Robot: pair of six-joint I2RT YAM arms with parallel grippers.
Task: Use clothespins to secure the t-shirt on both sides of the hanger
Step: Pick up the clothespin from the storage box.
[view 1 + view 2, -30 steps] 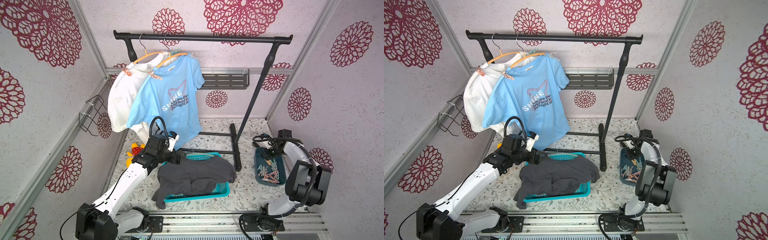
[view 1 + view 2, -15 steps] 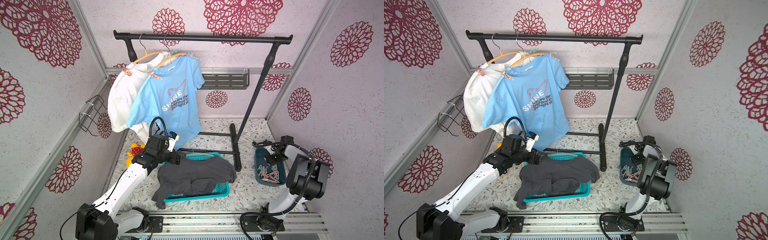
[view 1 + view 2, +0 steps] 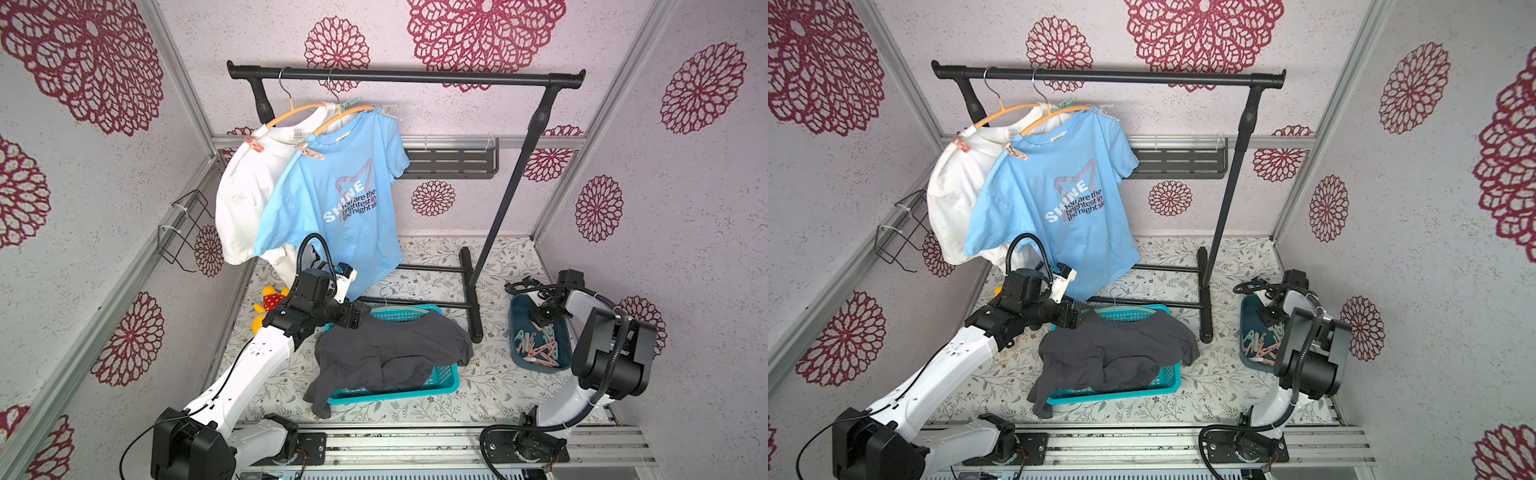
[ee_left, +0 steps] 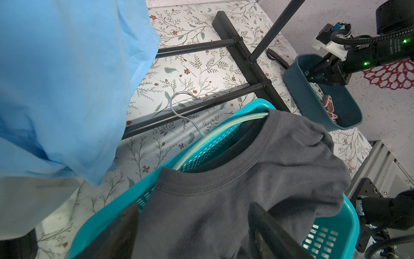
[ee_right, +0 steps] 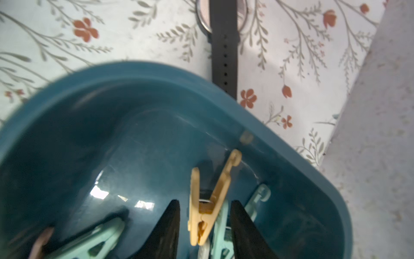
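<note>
A grey t-shirt (image 3: pixel 390 353) lies draped over a teal basket (image 3: pixel 399 392), threaded on a mint green hanger (image 4: pixel 224 129). My left gripper (image 4: pixel 193 204) hovers open just above the shirt's collar, holding nothing. Several pastel clothespins (image 3: pixel 540 353) lie in a dark teal bin (image 5: pixel 156 74) at the right. My right gripper (image 5: pixel 205 203) reaches into that bin. Its jaws stand apart on either side of a yellow-orange clothespin (image 5: pixel 220 188), with a gap on both sides. Mint green clothespins (image 5: pixel 98 237) lie beside it.
A black clothes rack (image 3: pixel 407 77) carries a blue t-shirt (image 3: pixel 340 195) and a white t-shirt (image 3: pixel 245 195) on orange hangers, each pinned with a pink clip (image 3: pixel 308 150). A stuffed toy (image 3: pixel 270 299) lies left of the basket. A black strap (image 5: pixel 224 44) lies behind the bin.
My right gripper has swung forward and down into the bin, and its jaws have narrowed around the yellow-orange clothespin. The left arm has stayed still.
</note>
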